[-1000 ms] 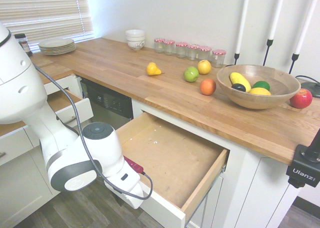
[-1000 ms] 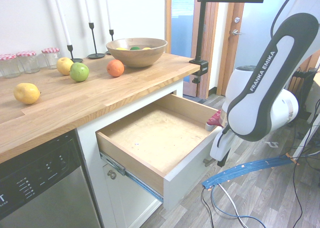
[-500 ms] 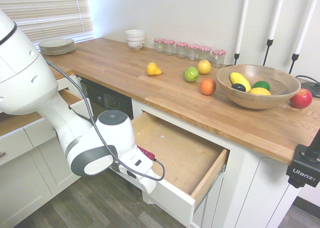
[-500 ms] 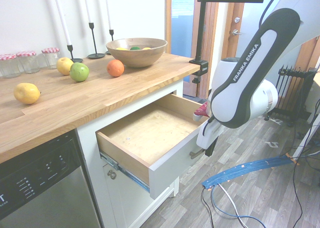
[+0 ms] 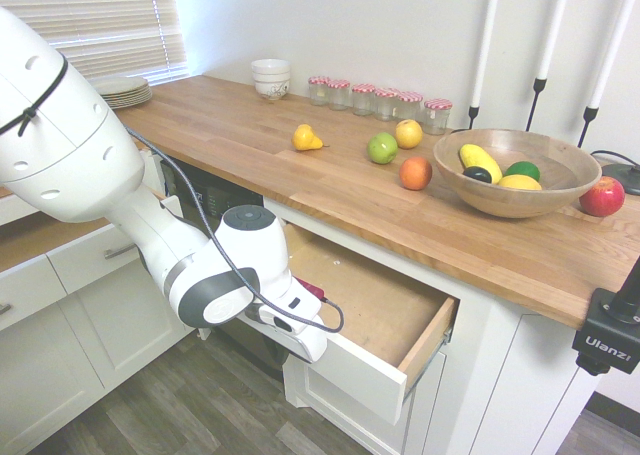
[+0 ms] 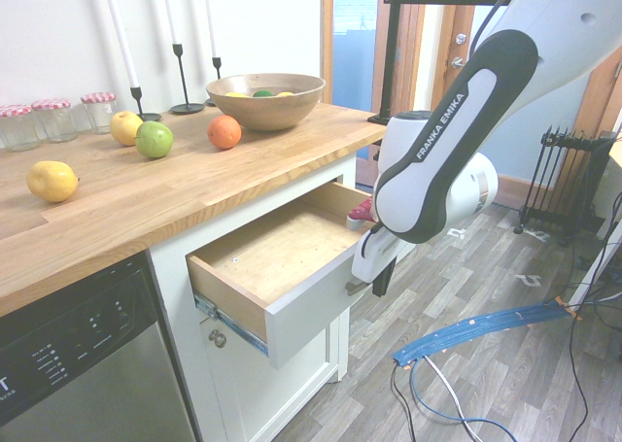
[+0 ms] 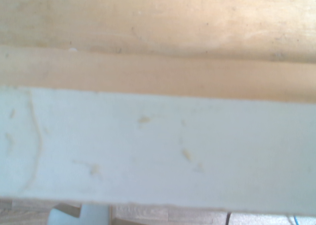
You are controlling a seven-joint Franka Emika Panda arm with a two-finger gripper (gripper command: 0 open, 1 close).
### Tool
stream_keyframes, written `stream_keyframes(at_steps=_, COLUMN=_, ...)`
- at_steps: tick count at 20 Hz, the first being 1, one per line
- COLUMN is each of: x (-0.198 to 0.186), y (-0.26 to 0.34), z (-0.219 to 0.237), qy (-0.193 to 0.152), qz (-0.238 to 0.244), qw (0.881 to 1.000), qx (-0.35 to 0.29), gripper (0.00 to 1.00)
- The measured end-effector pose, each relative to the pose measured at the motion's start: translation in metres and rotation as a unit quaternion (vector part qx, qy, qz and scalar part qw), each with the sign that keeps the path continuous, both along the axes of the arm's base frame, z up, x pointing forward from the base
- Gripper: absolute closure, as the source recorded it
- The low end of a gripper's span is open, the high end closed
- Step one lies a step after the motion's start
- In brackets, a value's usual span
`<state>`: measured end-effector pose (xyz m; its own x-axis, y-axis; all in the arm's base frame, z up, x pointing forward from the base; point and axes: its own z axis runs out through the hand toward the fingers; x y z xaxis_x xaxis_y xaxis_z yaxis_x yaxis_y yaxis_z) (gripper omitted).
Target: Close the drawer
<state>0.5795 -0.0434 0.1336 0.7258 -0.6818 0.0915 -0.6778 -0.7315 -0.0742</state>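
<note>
Gripper point(image 5: 305, 345) pressed against the white front of the drawer point(image 5: 375, 315), which projects partly open beneath the wooden countertop point(image 5: 300, 175); finger opening cannot be told. Second exterior view: gripper point(image 6: 374, 275) beside the drawer point(image 6: 282, 257) front, below the countertop point(image 6: 146, 194). Wrist view: drawer's point(image 7: 158, 151) white top edge, brown bottom beyond.

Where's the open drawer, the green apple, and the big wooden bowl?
drawer point(image 6: 282, 253): second exterior view, on its bare wooden bottom.
green apple point(image 6: 154, 139): second exterior view, on the middle of its skin.
wooden bowl point(image 5: 500, 197): first exterior view, on its outer wall.
</note>
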Motion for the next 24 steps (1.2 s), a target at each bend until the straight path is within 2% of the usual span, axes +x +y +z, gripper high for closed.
stream_keyframes(at_steps=24, x=0.108, y=-0.015, z=0.010, qy=-0.010, qz=-0.004, qw=1.000, qx=-0.009, gripper=1.00)
